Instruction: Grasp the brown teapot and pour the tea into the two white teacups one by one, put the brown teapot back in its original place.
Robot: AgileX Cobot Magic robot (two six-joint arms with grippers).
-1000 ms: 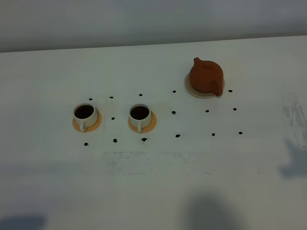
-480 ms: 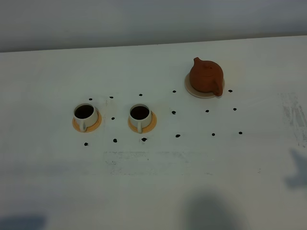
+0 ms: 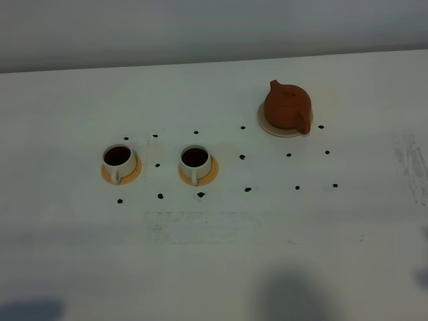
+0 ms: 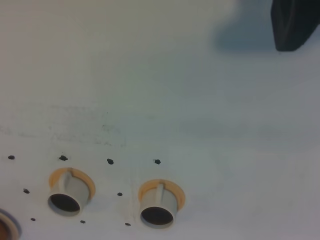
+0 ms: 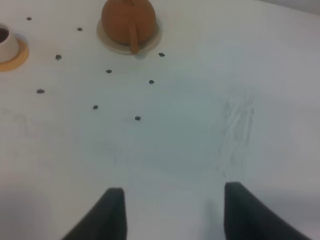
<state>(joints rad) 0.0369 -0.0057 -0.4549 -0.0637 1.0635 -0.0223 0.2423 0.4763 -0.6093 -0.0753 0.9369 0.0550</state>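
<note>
The brown teapot (image 3: pixel 287 105) sits upright on its pale tan coaster (image 3: pixel 267 126) at the back right, also seen as the teapot (image 5: pixel 127 20) in the right wrist view. The two white teacups (image 3: pixel 118 160) (image 3: pixel 195 162) stand on orange saucers at the left and hold dark tea (image 3: pixel 195 157). Neither gripper shows in the high view. My right gripper (image 5: pixel 174 191) hovers over bare table well short of the teapot, its jaws wide apart with nothing between them. Only one dark finger (image 4: pixel 292 25) of my left gripper shows, far from the teacups (image 4: pixel 67 195) (image 4: pixel 157 207).
Small black dots (image 3: pixel 247 189) mark the white table (image 3: pixel 214 267) around the cups and the teapot. A scuffed patch (image 3: pixel 200 224) lies in front of the cups and another (image 3: pixel 411 164) near the right edge.
The dark shadow at the table's right edge has slid down and almost out of the high view. Teapot and cups have not moved.
</note>
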